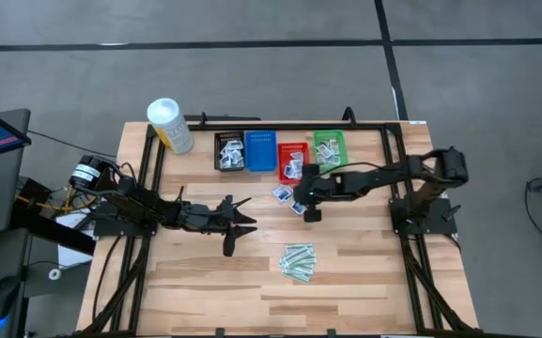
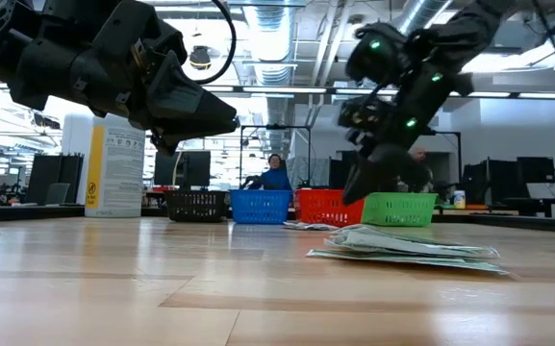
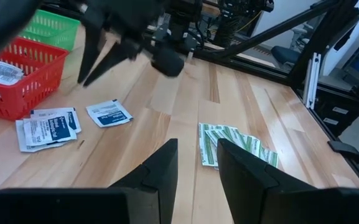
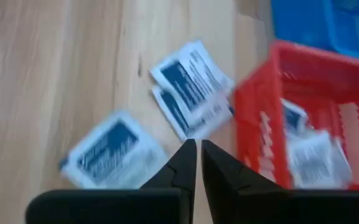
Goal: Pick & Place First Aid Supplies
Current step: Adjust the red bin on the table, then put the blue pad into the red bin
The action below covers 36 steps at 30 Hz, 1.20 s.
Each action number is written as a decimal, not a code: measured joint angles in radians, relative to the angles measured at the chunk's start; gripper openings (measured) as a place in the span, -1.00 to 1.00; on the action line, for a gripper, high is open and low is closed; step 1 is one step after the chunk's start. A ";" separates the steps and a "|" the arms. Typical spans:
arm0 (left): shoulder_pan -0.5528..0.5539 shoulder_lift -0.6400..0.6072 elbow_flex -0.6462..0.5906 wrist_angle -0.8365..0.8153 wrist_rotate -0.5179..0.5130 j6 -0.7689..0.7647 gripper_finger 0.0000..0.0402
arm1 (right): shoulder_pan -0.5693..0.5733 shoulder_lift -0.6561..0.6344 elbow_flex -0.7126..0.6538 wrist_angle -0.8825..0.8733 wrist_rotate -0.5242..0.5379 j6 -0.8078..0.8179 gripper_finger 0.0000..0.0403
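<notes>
We see the right gripper (image 1: 311, 212) nearly closed, empty, above white packets (image 1: 284, 194) near the red basket (image 1: 293, 161). Our left gripper (image 1: 238, 225) hovers partly open over the bench (image 1: 205, 272).

Table: wooden table top (image 2: 113, 288) runs level toward the room behind.
Left arm: dark bulk at upper left, left gripper (image 2: 221, 120) pointing right, raised off the wood, holding nothing visible.
Right arm: comes down at upper right with green lights; right gripper (image 2: 359, 183) hangs above the white packets by the red basket; its finger gap cannot be made out.
Baskets: black basket (image 2: 196, 205), blue basket (image 2: 261, 206), red basket (image 2: 327, 206), green basket (image 2: 399, 209) in one row.
Packets: flat pile of pale-green strips (image 2: 407, 248) nearest; white packets (image 2: 301, 226) beside the red basket.
Tub: tall white tub (image 2: 113, 165), yellow label, left of the black basket.
Room: a person (image 2: 275, 175) behind the blue basket.
</notes>
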 joint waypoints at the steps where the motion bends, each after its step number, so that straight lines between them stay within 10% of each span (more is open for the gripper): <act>1: 0.000 0.000 0.000 0.000 0.000 -0.001 -0.44 | -0.001 0.028 0.020 0.001 -0.001 -0.002 -0.91; 22: -0.003 0.000 -0.004 0.000 -0.001 -0.003 -0.44 | -0.128 0.173 0.170 -0.042 0.191 -0.020 -0.95; 36: -0.003 0.000 -0.004 0.000 -0.001 -0.003 -0.44 | 0.096 0.123 0.170 -0.111 0.223 0.026 -0.95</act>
